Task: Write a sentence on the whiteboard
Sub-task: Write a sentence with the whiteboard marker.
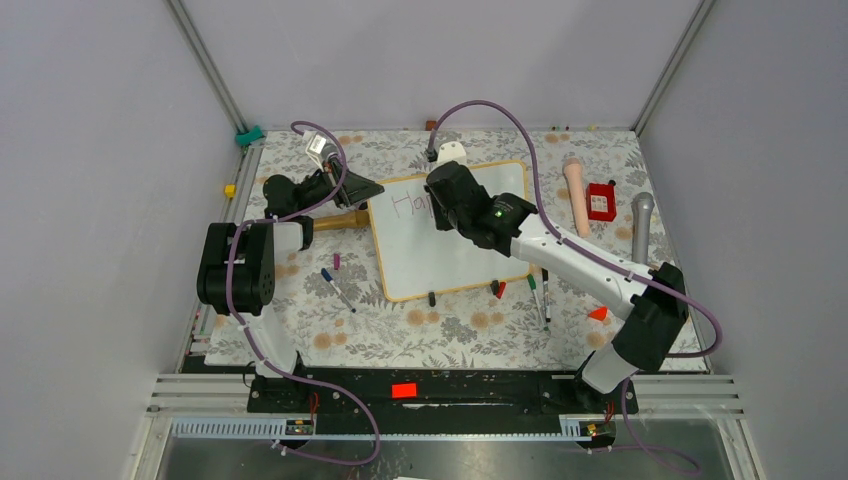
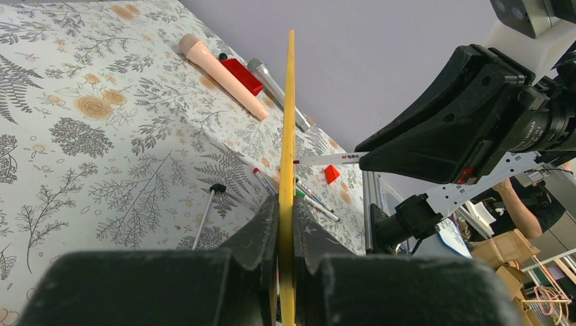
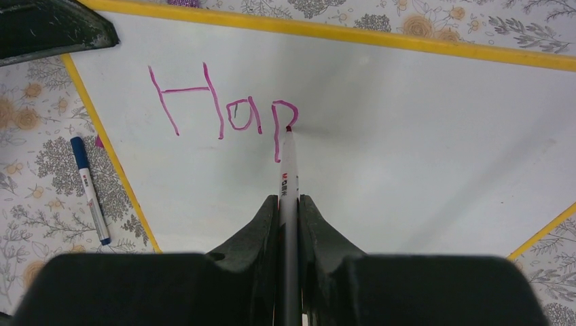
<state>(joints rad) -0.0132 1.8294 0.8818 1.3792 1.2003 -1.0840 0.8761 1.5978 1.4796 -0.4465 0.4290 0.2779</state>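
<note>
Three pink letters (image 3: 224, 112) – bare whiteboard (image 3: 421, 136) rightward to its yellow rim (image 3: 435, 42).

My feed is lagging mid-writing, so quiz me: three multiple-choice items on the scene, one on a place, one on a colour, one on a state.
1. Where does the left gripper grip the glossy white yellow-rimmed whiteboard?
A. its edge B. its foot C. nowhere
2. What colour is the handwritten lettering?
A. blue B. pink-magenta C. green
3. What does the right gripper hold?
A. nothing B. an eraser C. a white-barrelled marker

Answers: 1 A, the rim sits between the fingers. 2 B, "Hap" is magenta. 3 C, its tip is at the "p".
</note>
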